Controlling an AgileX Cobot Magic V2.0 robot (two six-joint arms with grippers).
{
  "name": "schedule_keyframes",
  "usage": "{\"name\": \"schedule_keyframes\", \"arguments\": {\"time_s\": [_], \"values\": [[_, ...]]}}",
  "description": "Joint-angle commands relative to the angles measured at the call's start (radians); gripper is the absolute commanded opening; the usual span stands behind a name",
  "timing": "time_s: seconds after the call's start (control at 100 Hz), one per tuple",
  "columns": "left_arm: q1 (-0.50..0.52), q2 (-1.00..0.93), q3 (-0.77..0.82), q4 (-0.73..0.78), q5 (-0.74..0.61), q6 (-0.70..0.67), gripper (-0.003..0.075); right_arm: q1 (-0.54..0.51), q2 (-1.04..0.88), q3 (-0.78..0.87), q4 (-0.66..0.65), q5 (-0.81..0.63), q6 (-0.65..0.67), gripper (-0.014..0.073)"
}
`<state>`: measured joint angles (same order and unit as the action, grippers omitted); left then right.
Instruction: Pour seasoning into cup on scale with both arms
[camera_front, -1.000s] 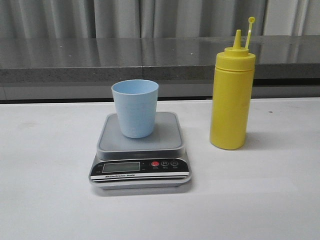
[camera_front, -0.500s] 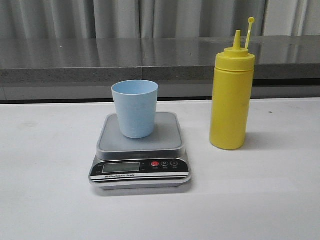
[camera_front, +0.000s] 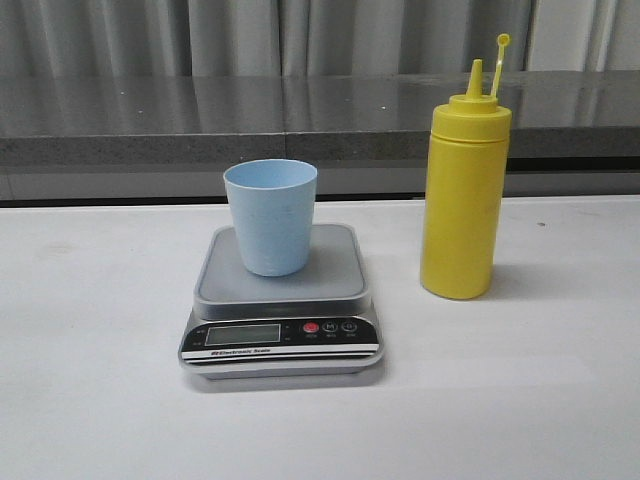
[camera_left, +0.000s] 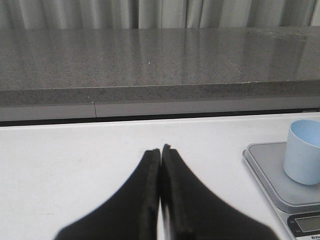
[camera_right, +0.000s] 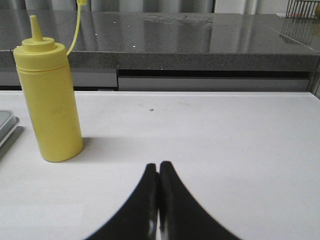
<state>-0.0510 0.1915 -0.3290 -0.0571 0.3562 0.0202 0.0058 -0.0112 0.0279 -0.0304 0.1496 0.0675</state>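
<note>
Spreading across every view is the white desk (camera_front: 90, 400), with a grey stone ledge (camera_front: 150, 120) behind it. Upright on the desk, right of the scale and apart from it, stands the yellow seasoning bottle (camera_front: 462, 195), nozzle uncapped and the small cap raised on its thin strap. The scale (camera_front: 281, 305) lies flat near the middle, display facing the front camera. On its grey platform, towards the back, sits the pale blue cup (camera_front: 270, 215), upright with its mouth open. The left gripper (camera_left: 161, 150) has its jaws pressed together, holding nothing, above bare desk left of the scale. The right gripper (camera_right: 158, 166) likewise has its jaws closed and empty, right of the bottle.
</note>
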Motion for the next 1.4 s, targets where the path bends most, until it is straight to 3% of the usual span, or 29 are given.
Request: {"name": "schedule_keyframes", "arguments": {"time_s": [0.0,1.13,1.39], "values": [[0.003,0.01,-0.025,-0.006,-0.076,-0.011,-0.002,-0.006,-0.019,-0.021,0.001,-0.096,0.0,-0.0067],[0.003,0.01,-0.02,-0.006,-0.078,-0.011,-0.002,-0.006,-0.019,-0.021,0.001,-0.096,0.0,-0.0067],[0.003,0.008,0.084,0.022,-0.226,-0.011,-0.002,-0.006,-0.019,-0.021,0.001,-0.096,0.0,-0.0067]]}}
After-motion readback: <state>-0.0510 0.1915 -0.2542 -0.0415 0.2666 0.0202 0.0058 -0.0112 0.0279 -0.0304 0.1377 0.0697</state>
